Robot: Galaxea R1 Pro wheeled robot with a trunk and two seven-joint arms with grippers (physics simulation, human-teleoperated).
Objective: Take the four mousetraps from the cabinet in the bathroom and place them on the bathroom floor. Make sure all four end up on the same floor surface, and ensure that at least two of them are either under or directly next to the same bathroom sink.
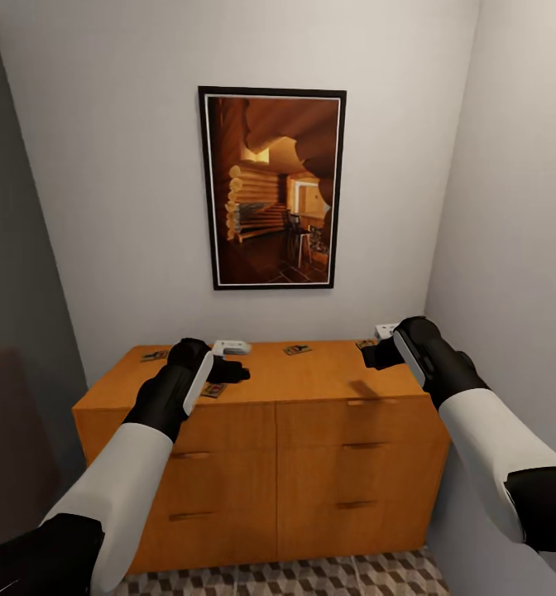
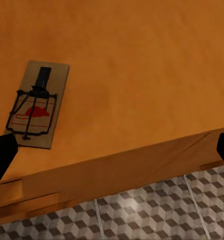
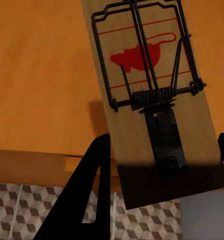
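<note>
Head view: an orange wooden cabinet stands against a white wall under a framed picture, on cube-patterned floor. Three mousetraps lie on its top. Left gripper hangs wide open near one trap; right gripper holds another.

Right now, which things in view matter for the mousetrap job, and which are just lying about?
Job:
mousetraps
cabinet
tiled floor
left end effector, open
right end effector, holding a mousetrap

Lying about:
framed picture
</note>
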